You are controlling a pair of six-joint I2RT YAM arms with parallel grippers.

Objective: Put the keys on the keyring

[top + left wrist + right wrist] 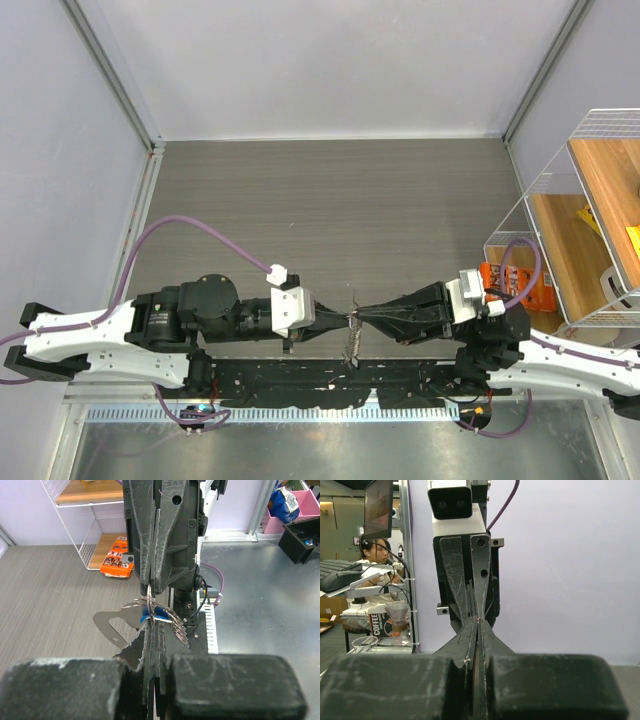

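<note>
In the top view my two grippers meet tip to tip above the table's near edge, the left gripper (345,318) facing the right gripper (361,317). Several keys (350,347) dangle below that meeting point. In the left wrist view the right gripper (152,587) comes in from above, shut on the thin silvery keyring (148,594). My left gripper (152,626) is shut at the blue key (146,614) on the ring. Silver key blades (182,631) fan out to the right and a flat metal tag (111,622) hangs to the left. In the right wrist view the right gripper (478,623) shows shut.
An orange packet (514,286) lies beside the white wire shelf (588,190) at the right. A black rail (330,385) runs along the near edge, with a metal sheet (330,450) in front. A pink bin (295,511) stands far right in the left wrist view.
</note>
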